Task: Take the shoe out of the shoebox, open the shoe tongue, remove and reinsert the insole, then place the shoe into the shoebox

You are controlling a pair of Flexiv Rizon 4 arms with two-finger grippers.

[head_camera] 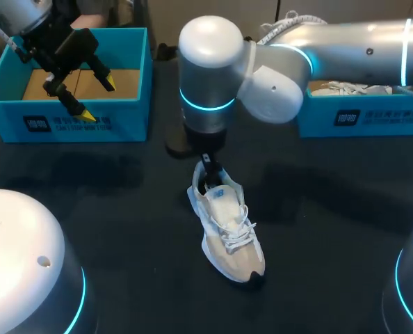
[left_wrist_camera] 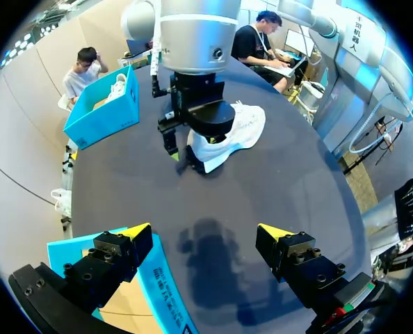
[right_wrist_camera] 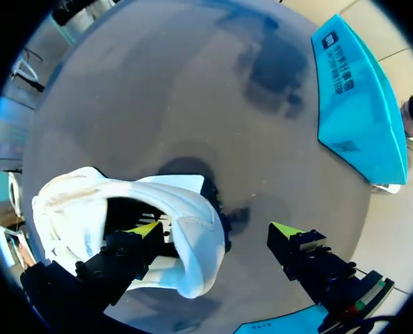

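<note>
Now: sneaker out on the table, both grippers open

Your white sneaker [head_camera: 229,233] stands upright on the dark table [head_camera: 123,209], mid-scene, with its toe towards the near side. Your right gripper [right_wrist_camera: 217,229] is at its heel, spread wide. One finger [right_wrist_camera: 130,247] sits inside the shoe's opening and the other stands clear outside, so nothing is gripped. Your left gripper [head_camera: 99,99] hangs wide open and empty over the far-left blue shoebox [head_camera: 26,125]. The far-right shoebox [head_camera: 373,118] holds another white shoe [head_camera: 345,89].

My right arm [head_camera: 345,49]: silver-white tubes, round joints, cyan light rings. My left gripper [left_wrist_camera: 204,229]: black blocky fingers [left_wrist_camera: 297,257], yellow wedge tips, small screws; red-green marks at 5 o'clock.
</note>
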